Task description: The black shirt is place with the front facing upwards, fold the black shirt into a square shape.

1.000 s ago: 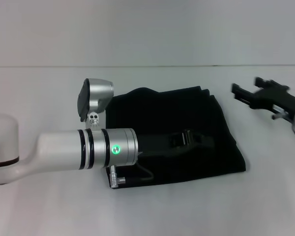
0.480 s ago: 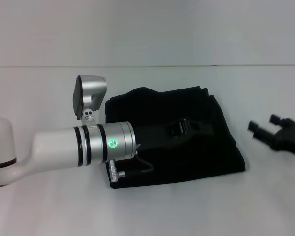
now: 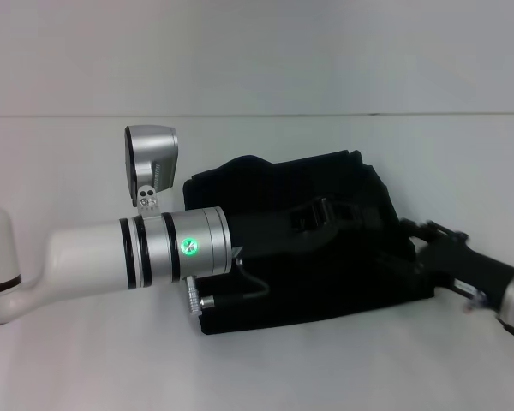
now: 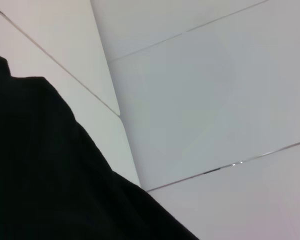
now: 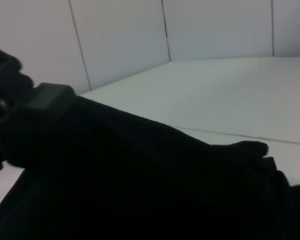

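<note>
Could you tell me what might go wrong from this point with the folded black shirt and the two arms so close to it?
1. The left tool grips the black shirt and holds it up off the table; lifting away could drag the top layer and loosen the fold.
2. The right tool sits at the shirt's right edge; pushing in could bunch that edge and spoil the square.
3. Both tools are close over the same cloth, so they might collide.

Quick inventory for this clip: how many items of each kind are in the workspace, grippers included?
Black shirt: 1
Grippers: 2, the left gripper holding the shirt, the right gripper at its right edge
White table: 1
Total: 4
</note>
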`<state>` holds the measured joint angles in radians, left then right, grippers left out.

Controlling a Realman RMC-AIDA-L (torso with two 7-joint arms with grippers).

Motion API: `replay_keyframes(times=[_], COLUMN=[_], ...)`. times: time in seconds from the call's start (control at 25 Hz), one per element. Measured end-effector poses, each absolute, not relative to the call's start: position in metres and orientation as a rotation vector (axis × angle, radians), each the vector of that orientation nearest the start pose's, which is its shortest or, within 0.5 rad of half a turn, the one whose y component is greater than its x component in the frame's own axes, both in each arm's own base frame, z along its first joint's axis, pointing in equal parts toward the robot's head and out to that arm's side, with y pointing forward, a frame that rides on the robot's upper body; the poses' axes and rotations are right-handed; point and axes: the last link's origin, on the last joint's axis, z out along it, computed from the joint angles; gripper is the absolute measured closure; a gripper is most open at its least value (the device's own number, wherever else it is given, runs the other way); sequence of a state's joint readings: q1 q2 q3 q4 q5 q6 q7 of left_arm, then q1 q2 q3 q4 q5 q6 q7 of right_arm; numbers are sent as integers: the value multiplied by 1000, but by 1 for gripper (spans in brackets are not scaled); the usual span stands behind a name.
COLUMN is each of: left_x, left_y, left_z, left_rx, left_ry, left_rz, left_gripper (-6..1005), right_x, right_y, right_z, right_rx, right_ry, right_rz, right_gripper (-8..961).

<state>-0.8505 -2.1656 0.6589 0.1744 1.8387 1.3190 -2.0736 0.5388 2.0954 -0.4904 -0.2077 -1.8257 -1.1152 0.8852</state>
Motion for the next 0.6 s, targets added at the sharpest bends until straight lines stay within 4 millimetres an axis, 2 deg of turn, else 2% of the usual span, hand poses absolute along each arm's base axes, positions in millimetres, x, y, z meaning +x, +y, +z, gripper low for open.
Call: replay_keyframes(times=[0.4, 0.6], left_x=[-168, -170], left_y=[351, 353], left_z=[-107, -109], left_rx=[-2436, -2437], left_ry=[-1934, -1888], left_rz=[-1080, -1063], left_gripper=[966, 966], right_x=[266, 253], right_y=[390, 407], right_z=[-73, -72], right_rx=[-2330, -2321], right_ry=[639, 603], right_rz=[514, 479], right_gripper=[145, 145])
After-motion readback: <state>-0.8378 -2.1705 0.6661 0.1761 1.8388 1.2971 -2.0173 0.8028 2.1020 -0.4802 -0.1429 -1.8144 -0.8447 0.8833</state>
